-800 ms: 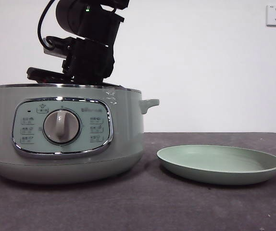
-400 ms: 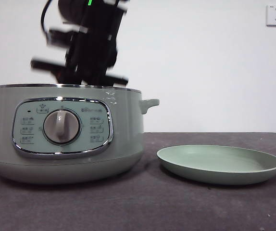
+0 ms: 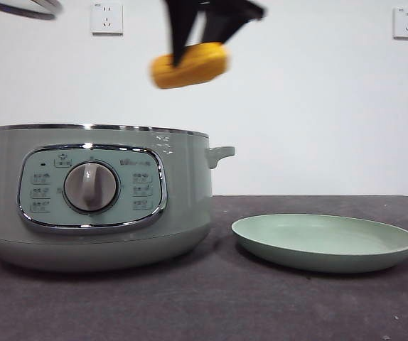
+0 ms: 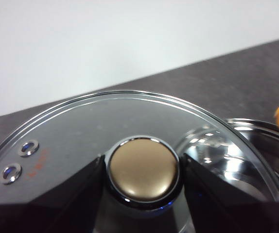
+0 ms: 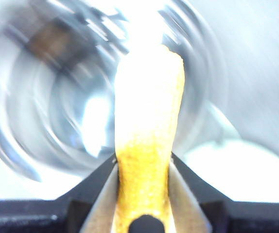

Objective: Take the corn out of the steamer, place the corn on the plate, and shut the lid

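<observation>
dark bench, white wall — our right tool [image 3: 193, 53] grips the corn [image 3: 189, 65] high over the steamer [image 3: 97, 195], bound for the plate [image 3: 325, 243]; our left tool [image 4: 142, 167] holds the lid [image 4: 81, 131] aside by its knob.

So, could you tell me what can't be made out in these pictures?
- Inside of the steamer: front view, hidden by its own wall; right wrist view, motion blur.
- Lid: front view, cut off by the top edge.
- Right gripper holding the corn: front view, mostly cut off above.
- Panel labels: front view, too small.
</observation>
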`<state>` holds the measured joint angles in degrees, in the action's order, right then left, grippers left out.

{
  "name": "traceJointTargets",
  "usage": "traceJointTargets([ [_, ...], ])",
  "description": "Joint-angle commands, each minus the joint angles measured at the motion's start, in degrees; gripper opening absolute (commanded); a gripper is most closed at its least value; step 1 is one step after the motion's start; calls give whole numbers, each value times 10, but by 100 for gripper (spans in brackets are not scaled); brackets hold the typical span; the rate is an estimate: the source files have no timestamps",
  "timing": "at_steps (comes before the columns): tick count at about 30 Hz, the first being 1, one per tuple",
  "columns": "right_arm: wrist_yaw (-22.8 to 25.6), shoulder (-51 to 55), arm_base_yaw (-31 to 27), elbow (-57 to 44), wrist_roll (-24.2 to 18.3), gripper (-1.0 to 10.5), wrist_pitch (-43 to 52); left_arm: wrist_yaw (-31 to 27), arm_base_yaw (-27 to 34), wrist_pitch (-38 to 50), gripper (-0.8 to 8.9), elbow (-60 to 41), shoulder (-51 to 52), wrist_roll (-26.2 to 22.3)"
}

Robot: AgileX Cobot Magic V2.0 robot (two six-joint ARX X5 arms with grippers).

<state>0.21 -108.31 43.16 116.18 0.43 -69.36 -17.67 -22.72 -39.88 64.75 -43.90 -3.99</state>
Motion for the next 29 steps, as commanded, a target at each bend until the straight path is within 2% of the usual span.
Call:
traceJointTargets([
  [1,5,16,-20,-5,-3,-15,-47,23,-1,41,-9,10,-14,-5],
  [4,33,28,-47,-5,-3,-15,-94,50,-1,52,-9,10,-36,-5],
  [8,32,31,-85,-7,-2,-16,-97,83,-1,61,-9,10,-60,-1],
  [11,34,33,-110,-21,14,-16,-97,94,-1,62,-9,10,-72,-1],
  [20,51,82,-156,-184,19,-16,-94,104,-1,77,-9,10,-78,0],
  [29,46,143,-164,-392,41,-16,79,106,-1,92,-9,10,-81,12],
])
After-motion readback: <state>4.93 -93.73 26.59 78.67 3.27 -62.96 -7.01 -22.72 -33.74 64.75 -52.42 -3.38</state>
